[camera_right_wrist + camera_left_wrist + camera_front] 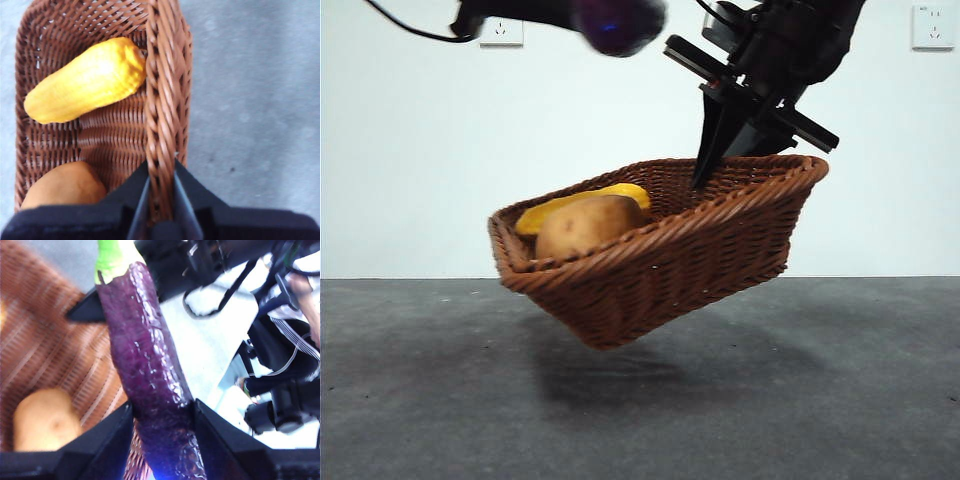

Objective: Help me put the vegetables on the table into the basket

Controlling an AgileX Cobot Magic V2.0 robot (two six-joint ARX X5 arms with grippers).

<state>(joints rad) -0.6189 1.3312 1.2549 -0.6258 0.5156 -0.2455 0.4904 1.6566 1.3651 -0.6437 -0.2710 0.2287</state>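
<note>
The brown wicker basket (660,270) hangs tilted above the table (820,400), and its shadow falls below it. My right gripper (708,168) is shut on its far rim (162,100), one jaw inside and one outside (161,185). Inside lie the tan potato (588,225) (65,187) and the yellow corn cob (545,215) (87,82). My left gripper (162,415) is shut on the purple eggplant (145,355), its green stem pointing away. It holds the eggplant (618,25) high over the basket, and the potato (45,422) shows below.
A white wall with two sockets (501,30) (932,25) stands behind the table. In the left wrist view, a person and dark equipment (295,315) show beyond the table's edge.
</note>
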